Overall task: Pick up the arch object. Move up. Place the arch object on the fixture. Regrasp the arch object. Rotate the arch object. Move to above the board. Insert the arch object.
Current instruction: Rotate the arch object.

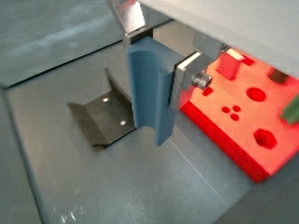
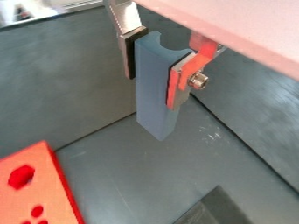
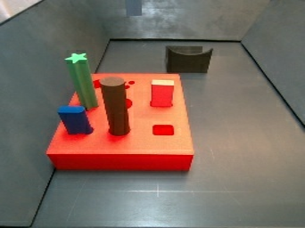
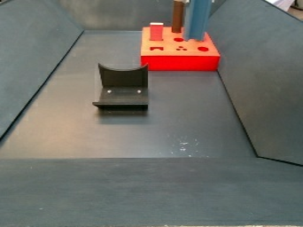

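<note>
My gripper (image 1: 162, 57) is shut on the arch object (image 1: 149, 92), a slim slate-blue block that hangs upright between the silver fingers, well above the floor. Both show in both wrist views, the gripper (image 2: 156, 63) and the arch object (image 2: 158, 101). The curved notch in the arch object's end sits up between the fingers. The dark fixture (image 1: 103, 118) stands on the floor beside and below it, and the red board (image 1: 251, 109) lies on the other side. In a side view the arch object (image 4: 199, 18) hangs in front of the board (image 4: 180, 55); only its lower end (image 3: 131, 7) shows in a side view.
The board (image 3: 119, 147) bears a green star peg (image 3: 81, 80), a brown cylinder (image 3: 116, 105), a short blue block (image 3: 74, 119) and a red peg (image 3: 162, 92). The fixture (image 3: 187, 59) stands near the far wall. Sloping grey walls (image 4: 42, 80) ring the floor.
</note>
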Robot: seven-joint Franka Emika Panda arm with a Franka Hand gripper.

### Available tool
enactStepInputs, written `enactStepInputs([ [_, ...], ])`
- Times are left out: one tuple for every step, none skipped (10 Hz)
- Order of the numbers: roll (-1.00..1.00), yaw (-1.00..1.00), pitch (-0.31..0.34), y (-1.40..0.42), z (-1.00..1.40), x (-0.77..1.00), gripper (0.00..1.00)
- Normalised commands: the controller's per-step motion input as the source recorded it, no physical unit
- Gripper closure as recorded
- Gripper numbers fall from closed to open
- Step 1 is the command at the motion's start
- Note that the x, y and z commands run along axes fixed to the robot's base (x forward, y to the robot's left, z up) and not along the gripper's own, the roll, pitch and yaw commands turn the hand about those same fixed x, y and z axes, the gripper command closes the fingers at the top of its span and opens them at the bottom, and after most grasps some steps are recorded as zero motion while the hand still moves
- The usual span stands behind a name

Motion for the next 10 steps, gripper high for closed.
enactStepInputs([
  [-0.14, -0.58, 0.101, 0.01, 0.01, 0.01, 1.0],
  [-0.14, -0.45, 0.1, 0.01, 0.01, 0.01, 1.0],
  [-0.14, -0.26, 0.098, 0.01, 0.02, 0.01, 1.0],
  [-0.14, -0.18, 0.097, 0.0, -1.0, 0.0, 1.0],
  [-0.14, -0.12, 0.071, 0.0, -1.0, 0.01, 1.0],
  [-0.14, -0.1, 0.044, 0.0, -1.0, 0.02, 1.0],
  [-0.15, -0.08, 0.001, 0.0, -1.0, 0.02, 1.0],
  [-0.16, -0.07, -0.018, 0.01, -1.0, 0.02, 1.0],
  [-0.17, -0.06, -0.033, 0.01, -1.0, 0.02, 1.0],
  [-0.17, -0.06, -0.035, 0.01, -1.0, 0.03, 1.0],
])
